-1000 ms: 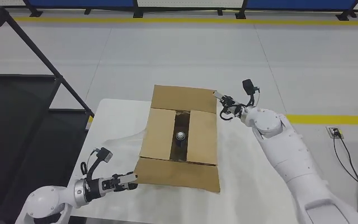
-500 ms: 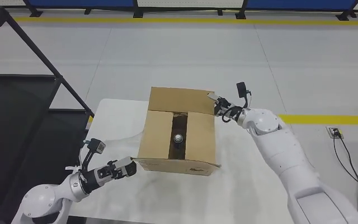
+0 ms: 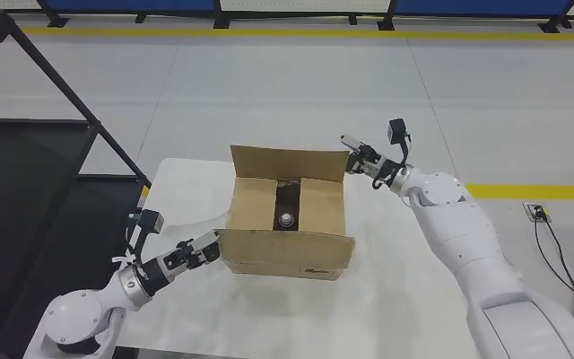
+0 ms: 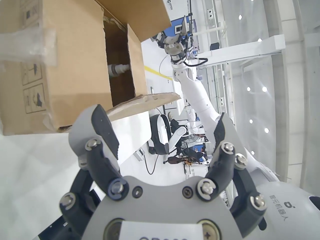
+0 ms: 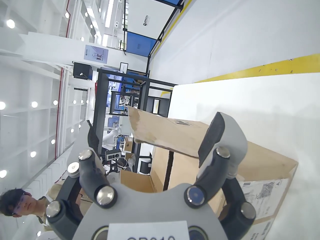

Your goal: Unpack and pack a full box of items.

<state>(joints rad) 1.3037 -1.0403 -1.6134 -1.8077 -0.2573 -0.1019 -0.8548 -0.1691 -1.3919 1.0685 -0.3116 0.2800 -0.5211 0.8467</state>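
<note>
The left gripper (image 4: 160, 114) and right gripper (image 5: 153, 121) both gape wide, empty, beside the box (image 3: 285, 256).

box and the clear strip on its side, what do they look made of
Box: brown cardboard, likely corrugated, matte, judging by the thick, ragged flap edges. Clear strip: probably plastic packing tape, glossy and see-through, wrinkled against the box's side.

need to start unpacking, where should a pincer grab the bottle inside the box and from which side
Probably the bottle by its neck, just under the cap, coming straight down: it stands upright in the box, cap up in the slot between two folded-in flaps. Line the grip up along that slot, as the flaps cover either side.
</note>
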